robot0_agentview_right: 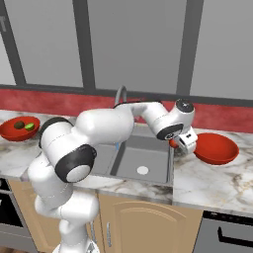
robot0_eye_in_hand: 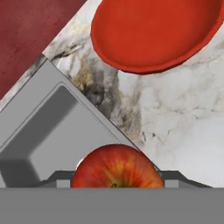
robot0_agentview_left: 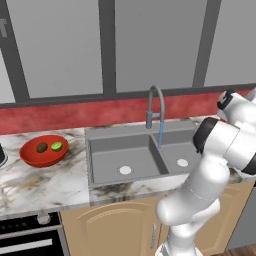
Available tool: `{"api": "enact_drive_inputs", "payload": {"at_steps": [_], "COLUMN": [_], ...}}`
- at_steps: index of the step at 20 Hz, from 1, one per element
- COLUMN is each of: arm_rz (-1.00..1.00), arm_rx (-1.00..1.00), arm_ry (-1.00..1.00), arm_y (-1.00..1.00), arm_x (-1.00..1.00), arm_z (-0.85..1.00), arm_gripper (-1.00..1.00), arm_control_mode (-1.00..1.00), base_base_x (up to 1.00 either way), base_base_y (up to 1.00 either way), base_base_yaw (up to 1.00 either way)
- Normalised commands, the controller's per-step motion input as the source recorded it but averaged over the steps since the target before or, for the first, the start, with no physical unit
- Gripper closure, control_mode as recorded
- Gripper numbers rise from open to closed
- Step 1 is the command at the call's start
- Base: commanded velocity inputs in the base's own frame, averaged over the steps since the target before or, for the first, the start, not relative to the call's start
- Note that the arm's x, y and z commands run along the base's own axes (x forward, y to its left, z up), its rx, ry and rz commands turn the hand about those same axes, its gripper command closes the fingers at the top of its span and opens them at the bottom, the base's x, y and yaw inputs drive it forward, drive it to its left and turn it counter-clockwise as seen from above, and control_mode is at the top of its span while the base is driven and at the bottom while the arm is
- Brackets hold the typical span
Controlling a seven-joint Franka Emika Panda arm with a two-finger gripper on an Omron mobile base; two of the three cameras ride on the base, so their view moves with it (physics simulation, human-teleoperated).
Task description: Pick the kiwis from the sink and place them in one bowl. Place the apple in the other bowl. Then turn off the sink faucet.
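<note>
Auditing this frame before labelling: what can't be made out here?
- Round red-orange apple: lower part cut off by the hand view's bottom edge.
- End effector fingertips: hidden behind the apple, so contact is unclear.
- Grey double-basin sink: left basin hidden by the arm, right base view.
- Right glossy red bowl: top cropped, hand view.

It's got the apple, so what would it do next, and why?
Probably carry the apple, held in the end effector, a little further until it is over the empty red bowl and then release: both kiwis already sit in the other bowl.
</note>
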Motion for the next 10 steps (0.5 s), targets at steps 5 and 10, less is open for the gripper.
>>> {"api": "enact_drive_inputs", "payload": {"at_steps": [5,10], "arm_rz": [-0.20,-0.11], "arm_rx": [0.00,0.00], "arm_ry": [-0.06,-0.04], "arm_y": [-0.12,-0.34], "arm_x": [0.33,0.40], "arm_z": [-0.19,-0.01], "arm_gripper": [1.00,1.00], "arm_control_mode": [-1.00,-1.00], "base_base_x": [0.00,0.00], "base_base_y": [0.00,0.00], "base_base_yaw": [0.00,0.00]}}
